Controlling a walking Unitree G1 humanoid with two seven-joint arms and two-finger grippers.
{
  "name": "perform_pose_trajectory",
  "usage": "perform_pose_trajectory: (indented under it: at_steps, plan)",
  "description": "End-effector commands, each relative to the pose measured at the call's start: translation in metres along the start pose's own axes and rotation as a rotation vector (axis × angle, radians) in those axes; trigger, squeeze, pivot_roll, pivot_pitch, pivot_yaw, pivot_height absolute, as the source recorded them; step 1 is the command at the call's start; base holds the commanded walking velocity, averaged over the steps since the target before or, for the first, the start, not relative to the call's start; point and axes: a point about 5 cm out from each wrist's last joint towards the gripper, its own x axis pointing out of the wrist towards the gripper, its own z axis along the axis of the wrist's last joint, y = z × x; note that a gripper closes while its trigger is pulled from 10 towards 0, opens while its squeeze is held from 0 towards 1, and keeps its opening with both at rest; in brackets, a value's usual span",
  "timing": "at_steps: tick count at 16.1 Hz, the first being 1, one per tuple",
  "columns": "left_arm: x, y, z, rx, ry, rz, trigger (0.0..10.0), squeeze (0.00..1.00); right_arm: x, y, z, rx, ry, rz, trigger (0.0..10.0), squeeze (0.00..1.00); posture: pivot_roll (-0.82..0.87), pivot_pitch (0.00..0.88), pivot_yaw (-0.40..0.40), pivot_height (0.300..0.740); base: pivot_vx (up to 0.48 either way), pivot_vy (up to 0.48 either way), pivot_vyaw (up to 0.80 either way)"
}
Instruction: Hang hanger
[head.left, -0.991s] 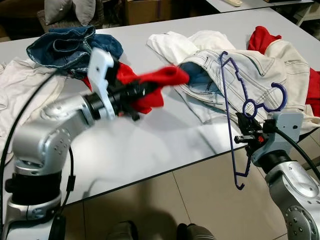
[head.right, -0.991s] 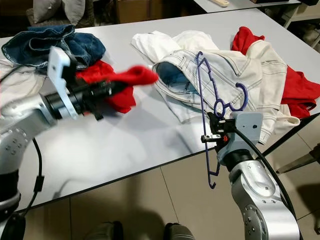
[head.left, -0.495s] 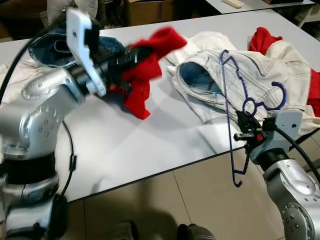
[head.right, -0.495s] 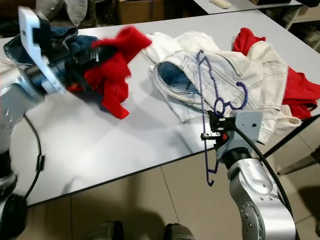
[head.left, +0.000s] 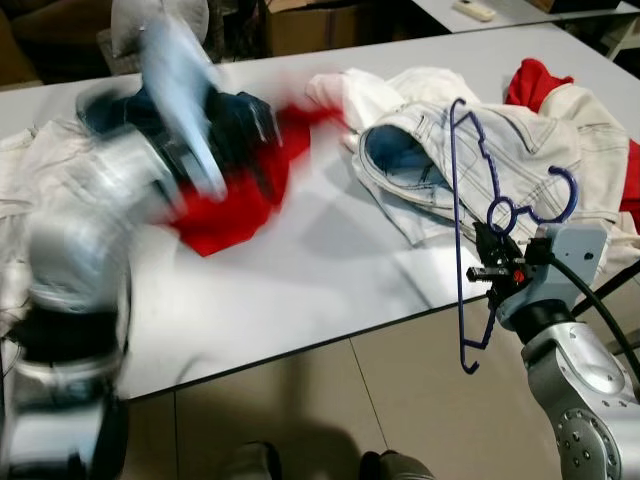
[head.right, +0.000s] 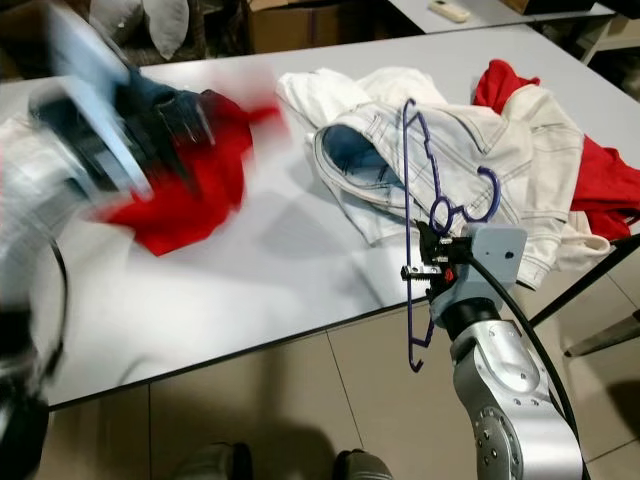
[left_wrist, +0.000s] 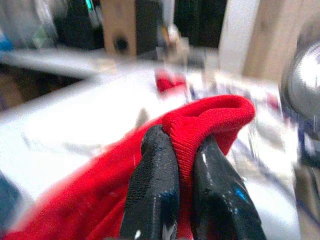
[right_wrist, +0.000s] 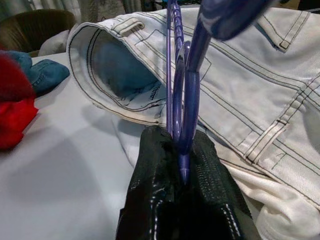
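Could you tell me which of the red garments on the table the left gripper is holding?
The red garment beside the blue jeans, pinched in the left gripper; the other red garment lies untouched under the cream jeans.

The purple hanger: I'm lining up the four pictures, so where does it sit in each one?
Left eye view: purple hanger upright at right, past the table edge, held by the right gripper.
Right eye view: right of centre, same pose.
Right wrist view: its bars rise from between the shut jaws.
Left wrist view: I can't make it out; red cloth is pinched there.
Shared landmark: the white denim jeans behind the hanger.
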Motion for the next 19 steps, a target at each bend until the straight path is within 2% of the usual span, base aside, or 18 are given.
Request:
perform_pose_trajectory:
  at_steps: [1, 2, 3, 6, 7, 10, 11, 12, 13, 14, 15, 16, 19]
  plan:
    - [0.005, -0.007, -0.016, 0.04, 0.05, 0.016, 0.0, 0.0, -0.001, 0.002, -0.002, -0.005, 0.005, 0.0, 10.0, 0.0, -0.01, 0.096, 0.022, 0.74, 0.0, 0.0, 0.0]
    - [0.005, -0.009, -0.028, 0.052, 0.097, 0.025, 0.0, 0.0, -0.001, 0.001, -0.003, -0.007, 0.007, -0.003, 10.0, 0.0, -0.01, 0.093, 0.025, 0.74, 0.0, 0.0, 0.0]
    - [0.004, -0.009, -0.031, 0.063, 0.108, 0.024, 0.0, 0.0, -0.001, 0.0, -0.003, -0.008, 0.008, -0.004, 10.0, 0.0, -0.01, 0.091, 0.027, 0.74, 0.0, 0.0, 0.0]
    - [0.005, -0.004, -0.025, 0.084, 0.074, 0.049, 0.0, 0.0, -0.002, 0.001, -0.005, -0.008, 0.01, 0.003, 10.0, 0.0, 0.0, 0.086, 0.025, 0.74, 0.0, 0.0, 0.0]
    - [0.009, 0.002, -0.004, 0.071, -0.032, 0.065, 0.0, 0.0, 0.0, 0.001, -0.004, -0.01, 0.005, 0.01, 10.0, 0.0, 0.0, 0.079, 0.026, 0.74, 0.0, 0.0, 0.0]
    - [0.015, 0.002, 0.012, 0.049, -0.113, 0.054, 0.0, 0.0, 0.002, 0.0, -0.002, -0.013, -0.004, 0.007, 10.0, 0.0, -0.01, 0.077, 0.03, 0.74, 0.0, 0.0, 0.0]
    - [0.033, -0.011, -0.012, 0.12, 0.006, 0.056, 3.7, 0.0, 0.001, -0.002, -0.002, -0.017, -0.006, 0.001, 10.0, 0.0, -0.02, 0.075, 0.032, 0.74, 0.0, 0.0, 0.0]
    - [0.046, -0.025, -0.03, 0.136, 0.072, 0.045, 10.0, 0.0, 0.001, -0.002, -0.002, -0.02, -0.007, -0.001, 10.0, 0.0, -0.02, 0.074, 0.034, 0.74, 0.0, 0.0, 0.0]
    - [0.05, -0.03, -0.034, 0.123, 0.075, 0.03, 10.0, 0.0, 0.0, -0.002, -0.001, -0.021, -0.008, 0.0, 10.0, 0.0, -0.02, 0.074, 0.034, 0.74, 0.0, 0.0, 0.0]
    - [0.054, -0.048, -0.051, 0.129, 0.142, -0.097, 10.0, 1.0, 0.0, -0.002, -0.001, -0.024, -0.012, -0.002, 10.0, 0.0, -0.03, 0.068, 0.04, 0.74, 0.0, 0.0, 0.0]
    - [0.053, -0.055, -0.066, 0.174, 0.217, -0.155, 10.0, 1.0, -0.001, -0.003, 0.0, -0.027, -0.015, -0.005, 10.0, 0.0, -0.04, 0.061, 0.049, 0.74, 0.0, 0.0, 0.0]
    - [0.052, -0.054, -0.074, 0.186, 0.254, -0.157, 10.0, 1.0, -0.001, -0.004, 0.0, -0.032, -0.017, -0.008, 10.0, 0.0, -0.04, 0.059, 0.053, 0.74, 0.0, 0.0, 0.0]
    - [0.038, -0.053, -0.081, 0.189, 0.291, -0.218, 10.0, 1.0, -0.005, -0.016, 0.004, -0.047, -0.037, -0.037, 10.0, 0.0, -0.04, 0.055, 0.056, 0.74, 0.0, 0.0, 0.0]
